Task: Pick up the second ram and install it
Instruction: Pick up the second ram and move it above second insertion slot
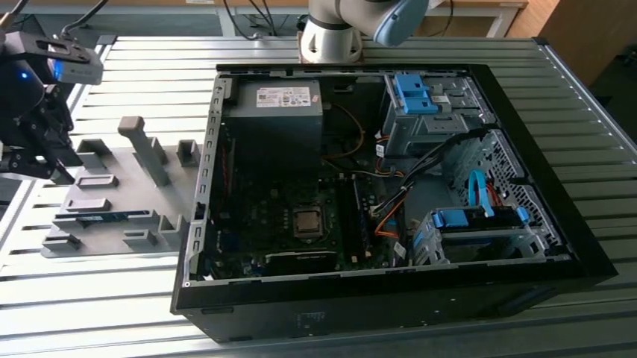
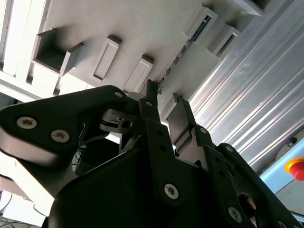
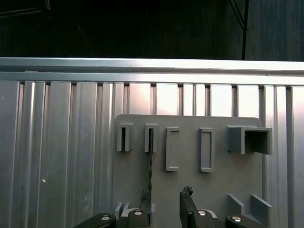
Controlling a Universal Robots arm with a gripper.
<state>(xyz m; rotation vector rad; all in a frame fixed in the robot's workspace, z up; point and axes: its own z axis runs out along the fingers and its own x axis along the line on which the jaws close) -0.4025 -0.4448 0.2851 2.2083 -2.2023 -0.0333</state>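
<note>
One gripper [image 1: 45, 160] hangs over the gray fixture plate [image 1: 110, 175], at the plate's edge farthest from the one open computer case [image 1: 557, 224]. In both wrist views its two fingers [image 3: 186, 202] stand apart, open and gripping nothing.

The second ram [image 1: 95, 218] stands on its long edge in a slot of the plate. In the exterior view it shows as one blue strip low on the plate, toward the exterior view's left. In the first wrist view it is a thin dark line [image 3: 150, 161] running from a small holder toward the gripper [image 3: 165, 194], just inside one finger and well apart from the other. In the second wrist view the ram [image 2: 198, 29] lines up with one fingertip [image 2: 151, 92] of the gripper [image 2: 165, 97]. I cannot tell whether they touch.

Across the plate's far row the first wrist view shows two small notched holders, two empty rectangular frames [image 3: 172, 148] and one open box [image 3: 249, 140].

The plate lies just beside the case wall on the ribbed metal surface [image 1: 577, 97]. Bare slats run beyond the plate's far edge to the surface's rim. Inside the case sit two blue drive brackets [image 1: 413, 93] and one processor socket [image 1: 306, 222].
</note>
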